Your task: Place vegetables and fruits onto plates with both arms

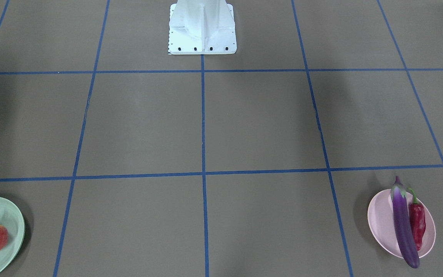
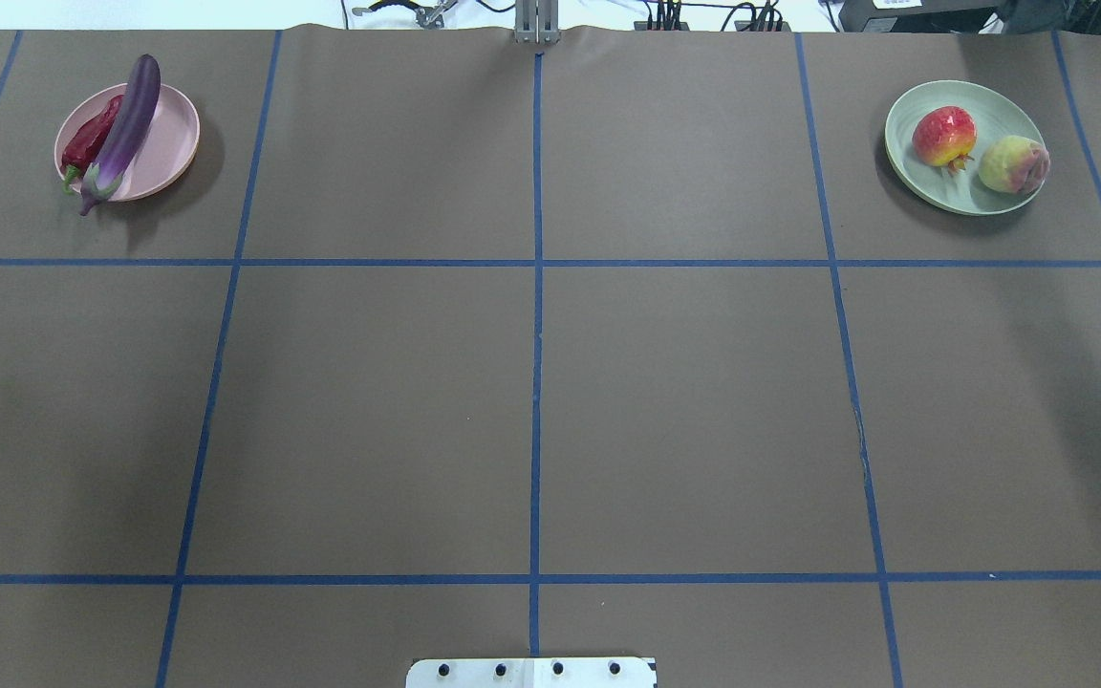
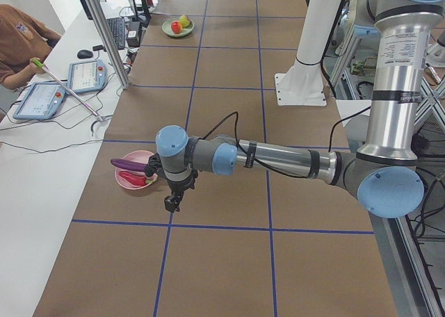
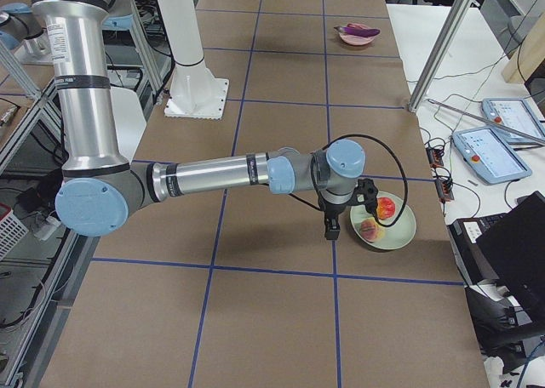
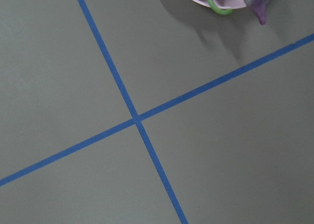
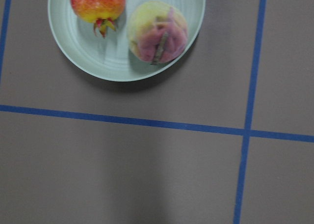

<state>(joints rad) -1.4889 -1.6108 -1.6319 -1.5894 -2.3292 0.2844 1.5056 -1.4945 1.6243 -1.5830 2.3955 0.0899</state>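
Note:
The purple eggplant (image 2: pixel 125 124) and the red chili pepper (image 2: pixel 92 137) lie side by side on the pink plate (image 2: pixel 173 143) at the far left. The peach (image 2: pixel 1014 164) and the bumpy red fruit (image 2: pixel 942 136) sit on the mint green plate (image 2: pixel 990 110) at the far right. My left gripper (image 3: pixel 170 204) hangs above the table just beside the pink plate (image 3: pixel 128 180). My right gripper (image 4: pixel 329 232) hangs beside the green plate (image 4: pixel 400 226). Both show only in the side views, and both are open. Nothing shows in either.
The white pedestal base (image 2: pixel 531 672) stands at the near middle edge. Blue tape lines grid the brown table. An operator (image 3: pixel 21 39) and tablets (image 3: pixel 83 74) are at a side desk beyond the far edge, with metal frame posts (image 4: pixel 443 39).

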